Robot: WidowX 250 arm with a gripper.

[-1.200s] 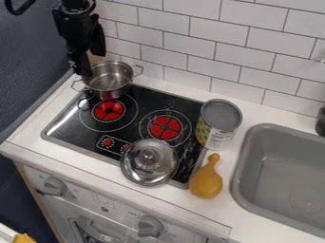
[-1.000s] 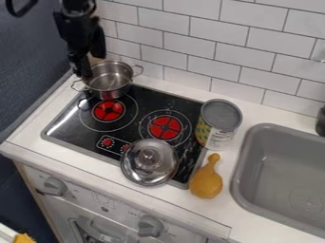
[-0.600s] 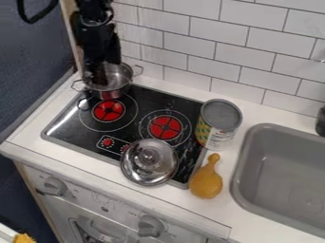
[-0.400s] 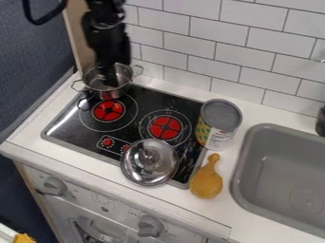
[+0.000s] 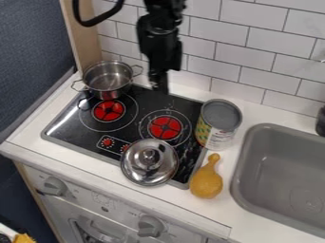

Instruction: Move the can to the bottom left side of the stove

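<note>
The black gripper (image 5: pixel 158 85) hangs over the back edge of the stove, right of the pot and to the upper left of the can, apart from both. How its fingers stand is hard to make out. A large can (image 5: pixel 217 124) with a grey top and a yellow, green and white label stands upright at the stove's right edge, toward the back. The black stove (image 5: pixel 138 113) has red burner marks, and its bottom left part shows bare black glass.
A steel pot (image 5: pixel 108 79) stands on the stove's back left corner. A metal lid (image 5: pixel 149 162) lies at its front right. Beside that, a yellow-brown drumstick-shaped toy (image 5: pixel 206 180) rests on the counter. A grey sink (image 5: pixel 279 175) is at the right, a tiled wall behind.
From above the pot, the arm and gripper have moved right, toward the can. The can, pot, lid and toy have kept their places.
</note>
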